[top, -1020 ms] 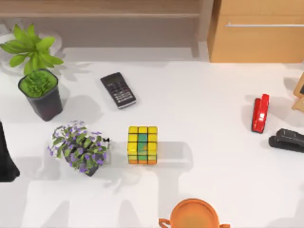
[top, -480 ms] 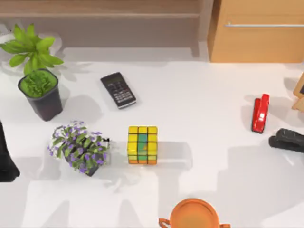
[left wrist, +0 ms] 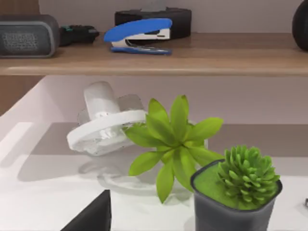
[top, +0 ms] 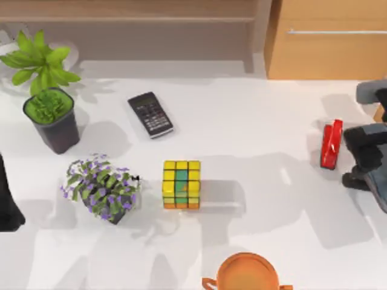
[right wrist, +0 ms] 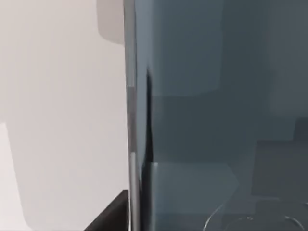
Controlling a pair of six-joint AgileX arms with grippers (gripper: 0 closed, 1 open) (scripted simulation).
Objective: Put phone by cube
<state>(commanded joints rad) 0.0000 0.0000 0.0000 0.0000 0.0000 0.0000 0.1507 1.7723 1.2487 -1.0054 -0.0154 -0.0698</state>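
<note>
Nearest the bottom edge of the top view, an orange round pot (top: 248,273) on the white table (top: 254,133). Farther in, at mid-table, the mostly yellow 3x3 puzzle cube (top: 181,184) with green and orange squares, just beside a purple-flowered plant (top: 100,187) on its left. At the right edge, the right gripper (top: 370,158), near a red stapler (top: 331,144); jaw state impossible to tell. Close against the right wrist camera, the glossy dark grey-blue phone (right wrist: 216,115). Left arm (top: 7,199) parked at the left edge. Farthest back, a black keyed calculator (top: 150,114) and a green potted succulent (top: 51,118).
</note>
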